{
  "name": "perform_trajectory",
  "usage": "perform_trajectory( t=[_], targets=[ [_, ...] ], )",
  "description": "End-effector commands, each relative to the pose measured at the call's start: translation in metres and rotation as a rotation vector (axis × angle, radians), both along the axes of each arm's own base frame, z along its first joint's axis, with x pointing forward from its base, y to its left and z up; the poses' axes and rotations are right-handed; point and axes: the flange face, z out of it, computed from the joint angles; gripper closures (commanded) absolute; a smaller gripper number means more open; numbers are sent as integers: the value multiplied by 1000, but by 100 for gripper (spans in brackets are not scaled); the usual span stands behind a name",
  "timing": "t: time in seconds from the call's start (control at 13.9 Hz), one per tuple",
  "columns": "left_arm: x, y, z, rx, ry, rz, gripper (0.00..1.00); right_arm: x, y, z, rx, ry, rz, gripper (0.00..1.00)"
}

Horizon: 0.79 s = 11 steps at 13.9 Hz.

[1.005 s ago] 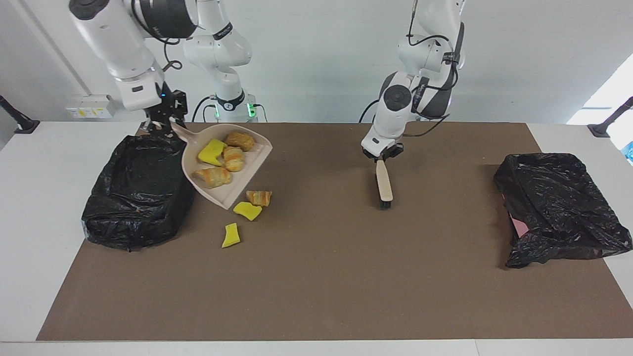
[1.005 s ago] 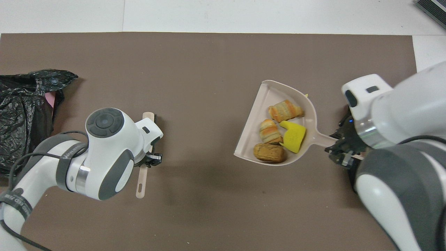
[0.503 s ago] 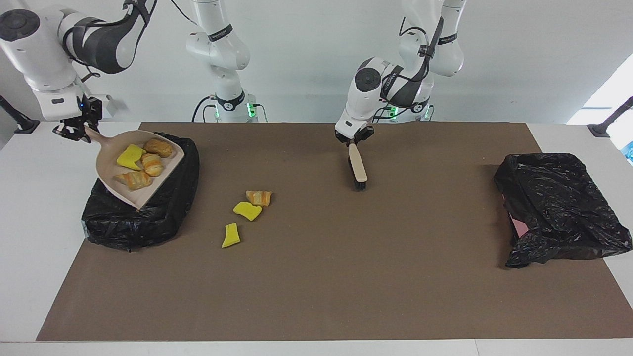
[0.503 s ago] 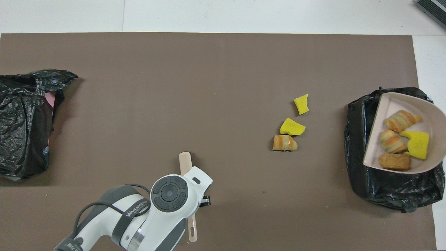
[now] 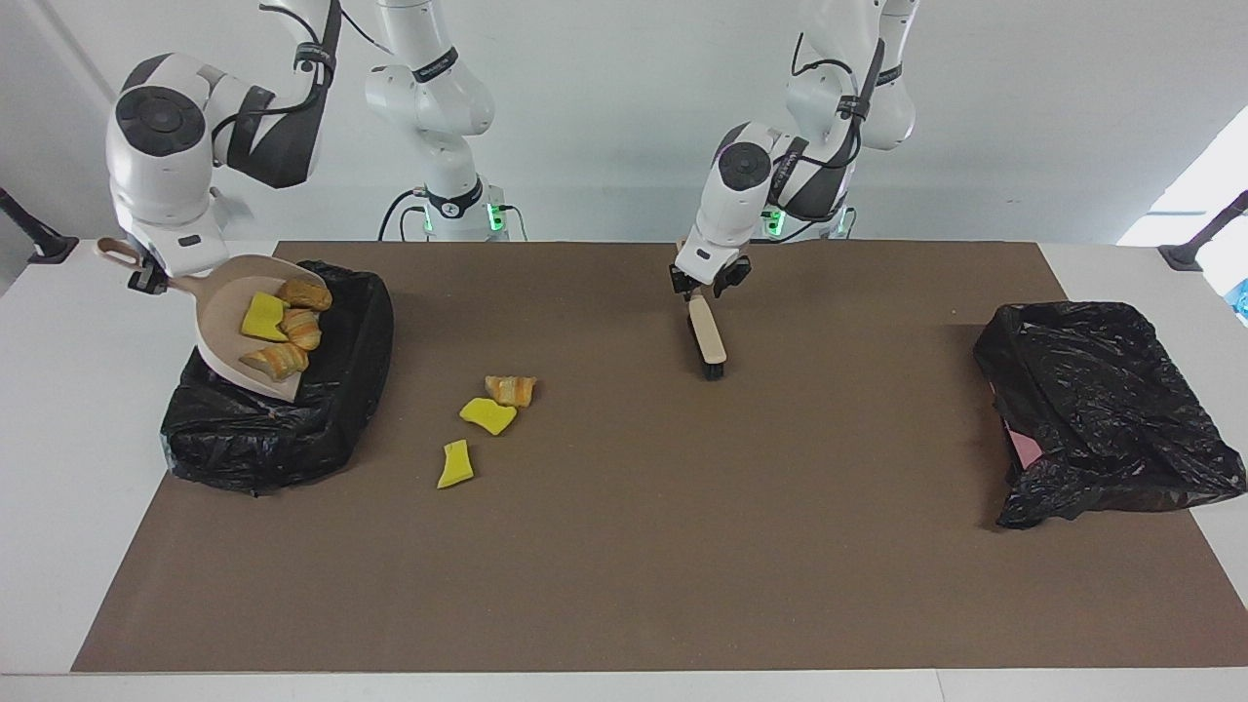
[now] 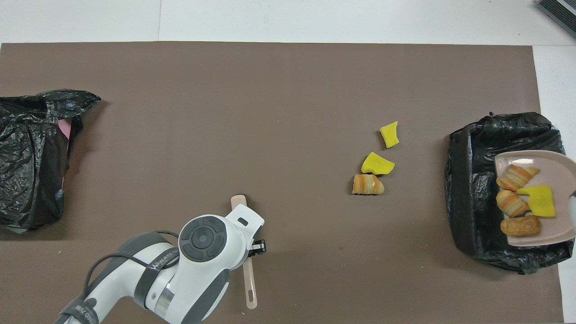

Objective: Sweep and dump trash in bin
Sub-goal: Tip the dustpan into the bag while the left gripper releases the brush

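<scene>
The white bench [image 5: 58,468] is the biggest thing, and a big brown mat [image 5: 682,546] covers most of it. Two black bins stand on the mat, one at each end. The bin [image 5: 283,439] at the right arm's end has its open top up. The other bin [image 5: 1102,409] is at the left arm's end, and its bag is crumpled. A beige dustpan [image 5: 219,331] hangs tipped over the first bin, with its wide lip pointing down into it. The right claw [image 5: 144,278] is clenched on the dustpan's handle, up over the edge of the bench beside that bin. A beige brush [image 5: 706,336] is near the middle of the mat, on the side close to the robots, with its dark bristles down on the mat. The left claw [image 5: 709,281] is right at the brush's handle, but I cannot tell if it grips the handle or has let go. The trash is in two places. Four bits sit in the dustpan: a brown lump [image 5: 305,292], a yellow sponge scrap [image 5: 261,315] and two striped pastries [image 5: 304,330] [image 5: 276,363]. Three more bits lie on the mat between the first bin and the brush: a pastry [image 5: 511,390], a sponge scrap [image 5: 487,415] touching it, and one more sponge scrap [image 5: 454,464] a bit farther from the robots.
</scene>
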Motion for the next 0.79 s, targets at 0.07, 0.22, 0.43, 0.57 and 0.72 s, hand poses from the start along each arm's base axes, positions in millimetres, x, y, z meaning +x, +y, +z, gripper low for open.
perform_trajectory(
  t=[0.07,0.22,0.43,0.57,0.72],
  targets=[
    [53,37,25,-29,-45,14,0,1,19,8,-93,41,117,100],
    [88,59,48,-37,-87,-32,0,3,27,12,-152,38,131,100],
    [133,113,77,-63,-103,-115,0,-5,55,37,-235,71,127,100],
    [151,146,94,-73,-127,-130,0,-16,82,46,-273,86,79,100],
    [172,178,115,-78,-127,-133,0,-26,96,47,-279,66,40,100]
  ],
)
